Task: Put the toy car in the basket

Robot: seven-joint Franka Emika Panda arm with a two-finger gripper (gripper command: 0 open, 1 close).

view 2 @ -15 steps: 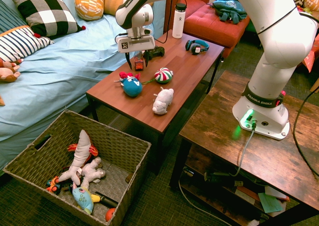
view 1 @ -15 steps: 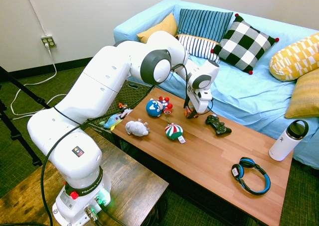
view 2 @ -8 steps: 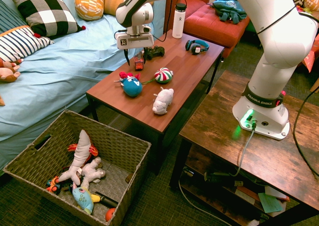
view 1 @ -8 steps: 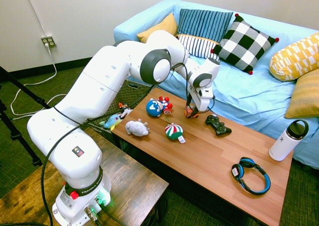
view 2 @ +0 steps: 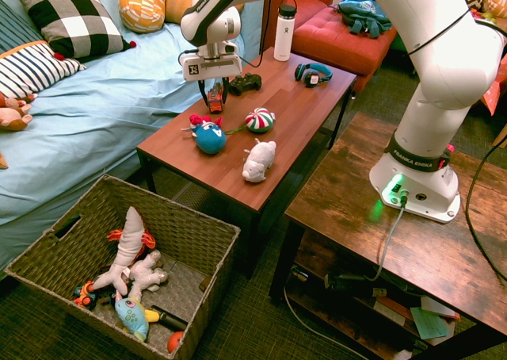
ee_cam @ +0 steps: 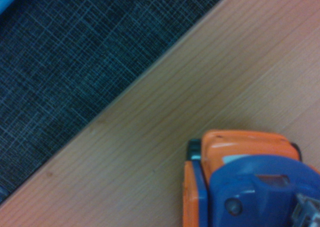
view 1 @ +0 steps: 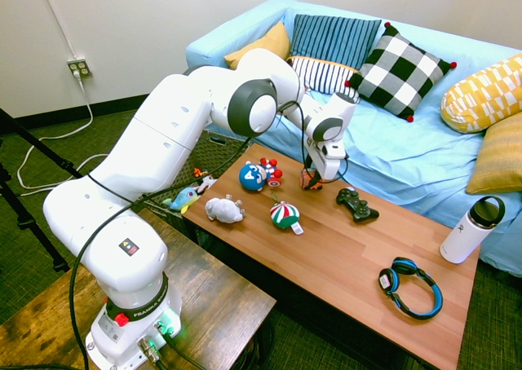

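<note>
Orange-red and boxy, the toy car is sitting directly below the hand of the arm, between the two sides of the claw. The claw is closing on the toy car from both sides but is not yet gripping it, low over the wooden worktop. Whether the wheels are bearing on the wood, I cannot tell. In the wrist view, an orange body with a blue upper part is showing near the edge of the worktop.

On that same worktop, the black game controller is lying near the toy car, and the blue-and-red round toy is resting near it on the side towards the basket. The striped ball is lying close by, with the pale plush animal resting farther off. The woven basket is standing on the floor, well apart from the claw, and is holding several other toys.
</note>
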